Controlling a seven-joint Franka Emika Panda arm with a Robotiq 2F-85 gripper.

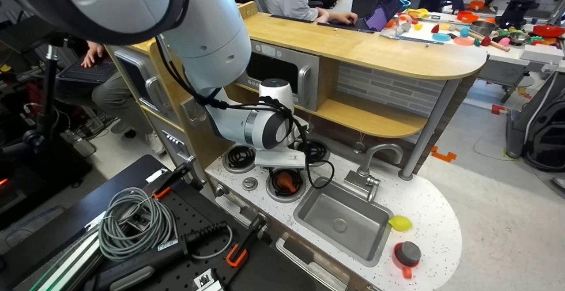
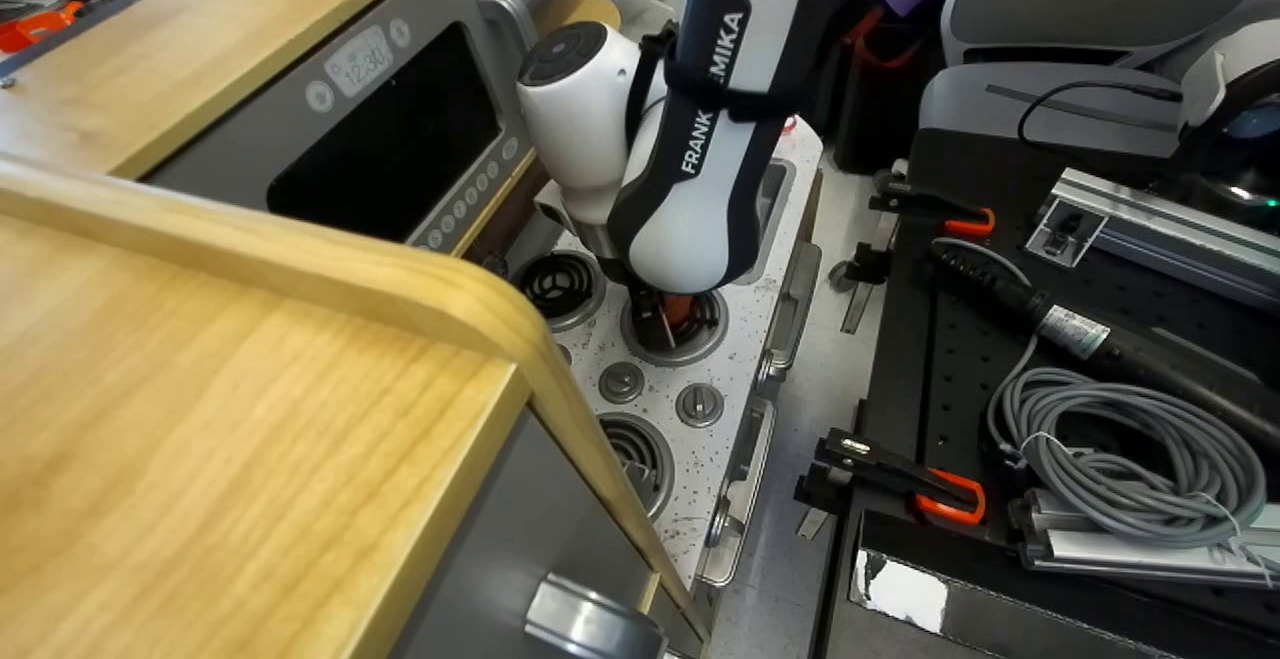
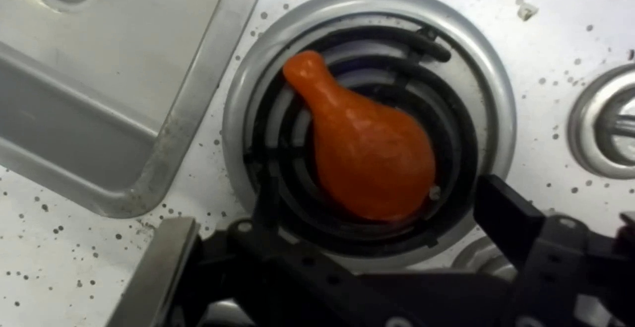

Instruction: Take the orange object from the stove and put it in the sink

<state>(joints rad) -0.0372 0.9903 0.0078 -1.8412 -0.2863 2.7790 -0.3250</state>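
The orange object (image 3: pixel 372 153) is bulb-shaped with a narrow neck and lies on a black coil burner of the stove (image 1: pixel 258 197). It also shows in both exterior views (image 1: pixel 287 181) (image 2: pixel 679 310), partly hidden by the arm in one of them. My gripper (image 3: pixel 378 188) is open and empty just above that burner, with one finger on each side of the object's wide end, touching nothing that I can make out. In an exterior view the fingers (image 2: pixel 660 321) reach down at the burner. The grey sink (image 1: pixel 340 216) lies beside this burner; its corner shows in the wrist view (image 3: pixel 124 69).
A faucet (image 1: pixel 375 163) rises behind the sink. A yellow lemon (image 1: pixel 400 223) and a red cup (image 1: pixel 402 262) with a dark grey thing in it stand past the sink. A microwave (image 1: pixel 282 70) and wooden shelf (image 1: pixel 371 114) overhang the back. A black table (image 1: pixel 185 220) with coiled cable is in front.
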